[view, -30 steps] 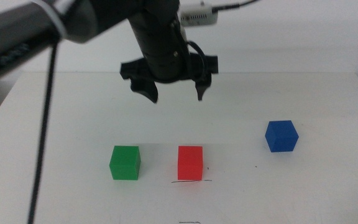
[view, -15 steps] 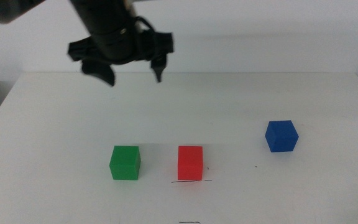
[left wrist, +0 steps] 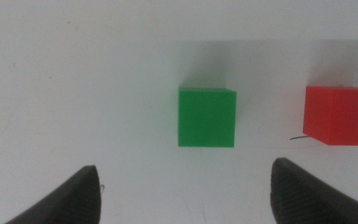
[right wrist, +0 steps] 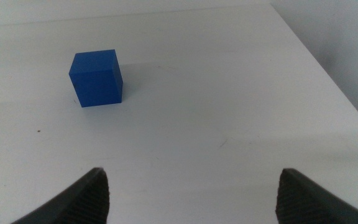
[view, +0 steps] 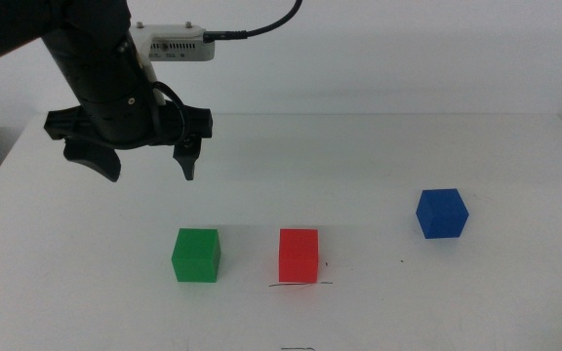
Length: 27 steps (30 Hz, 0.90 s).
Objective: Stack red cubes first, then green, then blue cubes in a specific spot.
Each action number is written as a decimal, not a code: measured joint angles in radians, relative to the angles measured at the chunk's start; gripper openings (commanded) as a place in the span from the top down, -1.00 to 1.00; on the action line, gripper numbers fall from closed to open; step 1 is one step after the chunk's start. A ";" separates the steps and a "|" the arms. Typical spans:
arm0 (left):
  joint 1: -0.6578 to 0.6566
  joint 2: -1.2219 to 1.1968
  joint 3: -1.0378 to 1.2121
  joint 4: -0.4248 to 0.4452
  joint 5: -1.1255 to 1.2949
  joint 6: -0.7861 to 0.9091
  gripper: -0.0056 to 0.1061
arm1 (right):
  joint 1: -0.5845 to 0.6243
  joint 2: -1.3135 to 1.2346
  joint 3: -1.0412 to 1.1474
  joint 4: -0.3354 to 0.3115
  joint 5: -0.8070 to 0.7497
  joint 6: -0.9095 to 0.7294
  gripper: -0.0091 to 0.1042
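Two grippers: both are showing spread, empty jaws.
Left gripper (view: pixel 150 168): it is hanging in the air above the table's far left area, jaws wide apart and grasping nothing; in its wrist view the green cube is lying between and beyond the jaws, not touching either.
Right gripper (right wrist: pixel 191 186): it is waiting out of the middle view, jaws released, looking toward the blue cube.
Green cube (view: pixel 196 255): it is sitting on the table (view: pixel 359 156), just left of the red cube, apart from it.
Red cube (view: pixel 299 255): it is standing at the black pen line (view: pixel 301 285), its near edge right at the mark.
Blue cube (view: pixel 442 213): it is resting well to the right, alone.
Progress: the first step is looking complete, since red is occupying the marked spot.
Remaining: green is waiting to go onto red, then blue on top; nothing is stacked yet.
Step in hand: the left gripper is apparently lining up over green for a pick.
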State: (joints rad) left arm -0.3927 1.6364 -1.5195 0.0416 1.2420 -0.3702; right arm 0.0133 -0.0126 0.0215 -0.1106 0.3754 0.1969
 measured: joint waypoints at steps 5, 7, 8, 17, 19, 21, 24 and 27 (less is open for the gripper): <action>0.000 0.000 0.000 0.018 0.000 0.005 -0.77 | 0.000 0.000 0.000 0.000 0.000 0.000 -0.46; 0.000 0.000 0.000 0.037 0.000 0.006 -0.77 | 0.000 0.000 0.000 0.000 0.000 0.000 -0.46; 0.000 0.000 0.000 0.049 0.000 0.006 -0.77 | 0.000 0.000 0.000 0.000 0.000 0.000 -0.46; 0.000 0.008 0.000 0.085 -0.001 0.006 -0.77 | 0.000 0.000 0.000 0.000 0.000 0.000 -0.46; 0.000 0.020 0.000 0.084 -0.001 0.006 -0.77 | 0.000 0.000 0.000 0.000 0.000 0.000 -0.46; 0.000 0.037 0.000 0.078 -0.001 0.006 -0.77 | 0.000 0.000 0.000 0.000 0.000 0.000 -0.46; 0.000 0.063 0.000 0.067 -0.003 0.007 -0.77 | 0.000 0.000 0.000 0.000 0.000 0.000 -0.46; 0.000 0.090 0.000 0.055 -0.004 0.020 -0.77 | 0.000 0.000 0.000 0.000 0.000 0.000 -0.46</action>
State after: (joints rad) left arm -0.3927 1.7263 -1.5195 0.0965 1.2378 -0.3499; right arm 0.0133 -0.0126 0.0215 -0.1106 0.3754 0.1969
